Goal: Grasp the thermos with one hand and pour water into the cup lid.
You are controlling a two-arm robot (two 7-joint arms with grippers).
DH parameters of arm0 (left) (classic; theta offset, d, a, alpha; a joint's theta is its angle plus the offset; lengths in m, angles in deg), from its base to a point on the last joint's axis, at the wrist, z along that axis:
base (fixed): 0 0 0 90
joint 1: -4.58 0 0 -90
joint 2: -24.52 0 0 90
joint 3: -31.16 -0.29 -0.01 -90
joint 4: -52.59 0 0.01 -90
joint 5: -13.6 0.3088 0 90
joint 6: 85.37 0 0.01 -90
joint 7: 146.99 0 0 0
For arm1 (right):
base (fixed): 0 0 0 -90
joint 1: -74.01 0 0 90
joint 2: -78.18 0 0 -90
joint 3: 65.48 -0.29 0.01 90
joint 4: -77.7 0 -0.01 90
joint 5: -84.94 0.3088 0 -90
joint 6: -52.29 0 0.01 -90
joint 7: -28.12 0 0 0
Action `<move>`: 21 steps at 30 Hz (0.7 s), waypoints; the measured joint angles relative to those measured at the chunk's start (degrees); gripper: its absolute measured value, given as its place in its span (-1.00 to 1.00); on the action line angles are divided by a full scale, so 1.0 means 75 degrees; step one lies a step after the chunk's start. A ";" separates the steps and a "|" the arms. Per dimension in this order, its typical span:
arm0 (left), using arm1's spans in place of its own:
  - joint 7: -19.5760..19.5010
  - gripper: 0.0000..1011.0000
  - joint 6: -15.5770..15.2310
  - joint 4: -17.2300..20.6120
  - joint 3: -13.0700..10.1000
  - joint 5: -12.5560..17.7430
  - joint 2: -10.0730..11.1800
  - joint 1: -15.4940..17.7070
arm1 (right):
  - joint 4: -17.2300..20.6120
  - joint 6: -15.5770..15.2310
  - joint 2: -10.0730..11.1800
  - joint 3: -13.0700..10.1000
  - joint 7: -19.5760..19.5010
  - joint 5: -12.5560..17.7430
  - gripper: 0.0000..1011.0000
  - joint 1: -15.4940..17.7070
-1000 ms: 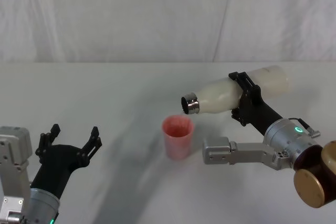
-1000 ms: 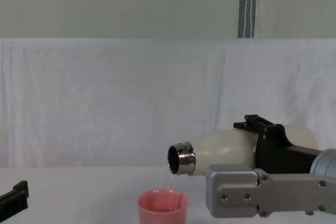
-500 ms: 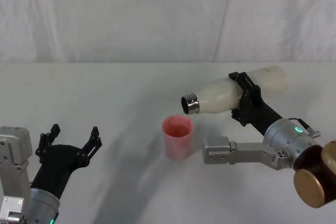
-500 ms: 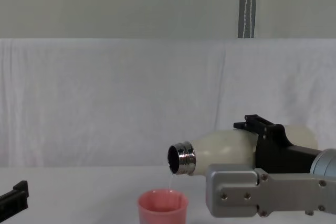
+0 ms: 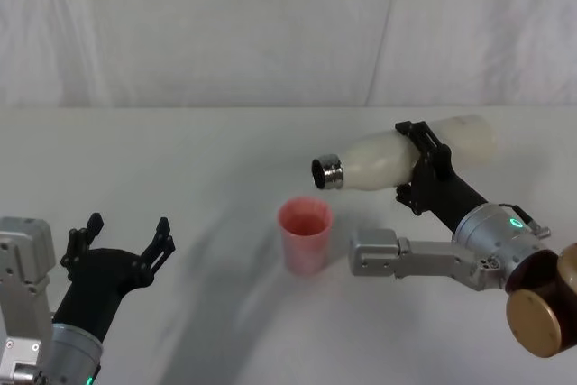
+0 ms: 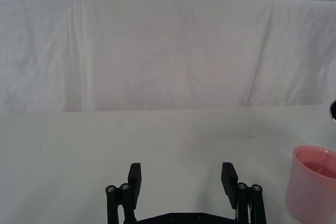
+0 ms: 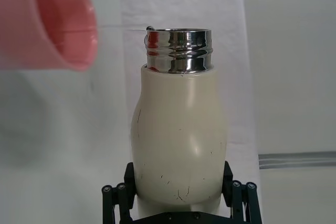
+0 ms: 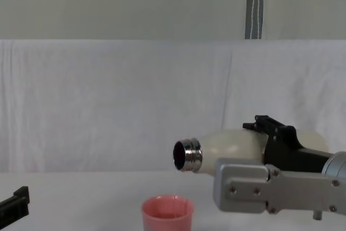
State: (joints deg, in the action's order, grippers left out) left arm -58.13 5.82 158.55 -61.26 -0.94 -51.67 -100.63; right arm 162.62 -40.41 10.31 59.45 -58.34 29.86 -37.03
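Holding the thermos (image 5: pixel 397 156) nearly level, the right tool (image 5: pixel 422 169) is clamped round its body, the steel neck above and just right of the cup lid at mid-table. The left tool (image 5: pixel 122 242), fingers apart, idles near the front left corner. Any sideways drift while tipping could spill water onto the white table (image 5: pixel 180 160); a white cloth backdrop (image 8: pixel 119 101) hangs behind.

Work surface is a white table (image 5: pixel 180 151), matte, with soft grey shadows lying across its near half. A white cloth backdrop (image 8: pixel 108 106) hangs along the far edge of the table, creased in vertical folds and showing a seam right of centre. Above the cloth runs a plain pale wall (image 8: pixel 135 4). A grey vertical pole (image 8: pixel 254 5) stands against that wall, right of centre. Lighting is even and diffuse.
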 joint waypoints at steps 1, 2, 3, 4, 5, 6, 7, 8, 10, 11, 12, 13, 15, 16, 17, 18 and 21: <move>0.0000 0.98 0.0000 0.0000 0.0000 0.0000 0.0000 0.0000 | 0.0031 0.0058 -0.0034 -0.0092 -0.0038 0.0169 0.88 0.0051; 0.0000 0.98 0.0000 0.0000 0.0000 0.0000 0.0000 0.0000 | 0.0031 0.0058 -0.0034 -0.0092 -0.0038 0.0169 0.88 0.0051; 0.0000 0.98 0.0000 0.0000 0.0000 0.0000 0.0000 0.0000 | 0.0063 0.0099 -0.0065 -0.0164 -0.0064 0.0293 0.88 0.0091; 0.0000 0.98 0.0000 0.0000 0.0000 0.0000 0.0000 0.0000 | 0.0077 0.0120 -0.0079 -0.0198 -0.0070 0.0355 0.88 0.0111; 0.0000 0.98 0.0000 0.0000 0.0000 0.0000 0.0000 0.0000 | 0.0092 0.0140 -0.0093 -0.0232 -0.0073 0.0417 0.88 0.0132; 0.0000 0.98 0.0000 0.0000 0.0000 0.0000 0.0000 0.0000 | 0.0122 0.0196 -0.0128 -0.0305 -0.0080 0.0580 0.88 0.0177; 0.0000 0.98 0.0000 0.0000 0.0000 0.0000 0.0000 0.0000 | 0.0150 0.0250 -0.0168 -0.0379 -0.0084 0.0730 0.88 0.0220; 0.0000 0.98 0.0000 0.0000 0.0000 0.0000 0.0000 0.0000 | 0.0150 0.0250 -0.0168 -0.0379 -0.0084 0.0730 0.88 0.0220; 0.0000 0.98 0.0000 0.0000 0.0000 0.0000 0.0000 0.0000 | 0.0182 0.0312 -0.0214 -0.0461 -0.0087 0.0899 0.88 0.0270; 0.0000 0.98 0.0000 0.0000 0.0000 0.0000 0.0000 0.0000 | 0.0210 0.0380 -0.0257 -0.0533 -0.0087 0.1069 0.88 0.0315; 0.0000 0.98 0.0000 0.0000 0.0000 0.0000 0.0000 0.0000 | 0.0219 0.0401 -0.0274 -0.0560 -0.0087 0.1132 0.88 0.0333; 0.0000 0.98 0.0000 0.0000 0.0001 0.0000 0.0000 0.0000 | 0.0243 0.0466 -0.0316 -0.0624 -0.0085 0.1275 0.88 0.0372; 0.0000 0.98 0.0000 0.0000 0.0001 0.0000 0.0000 0.0000 | 0.0272 0.0562 -0.0371 -0.0723 -0.0074 0.1503 0.88 0.0421; 0.0000 0.98 0.0000 0.0000 0.0000 0.0000 0.0000 0.0000 | 0.0272 0.0562 -0.0371 -0.0723 -0.0074 0.1503 0.88 0.0421; 0.0000 0.98 0.0000 0.0000 0.0000 0.0000 0.0000 0.0000 | 0.0300 0.0625 -0.0406 -0.0788 -0.0059 0.1665 0.88 0.0455; 0.0000 0.98 0.0000 0.0000 0.0000 0.0000 0.0000 0.0000 | 0.0317 0.0657 -0.0424 -0.0824 -0.0046 0.1742 0.88 0.0474; 0.0000 0.98 0.0000 0.0000 0.0000 0.0000 0.0000 -0.0001 | 0.0384 0.0776 -0.0484 -0.0952 0.0011 0.2042 0.88 0.0537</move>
State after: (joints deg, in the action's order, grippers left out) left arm -58.13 5.82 158.55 -61.25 -0.94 -51.67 -100.63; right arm 165.50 -34.59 6.68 52.31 -58.26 45.18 -33.00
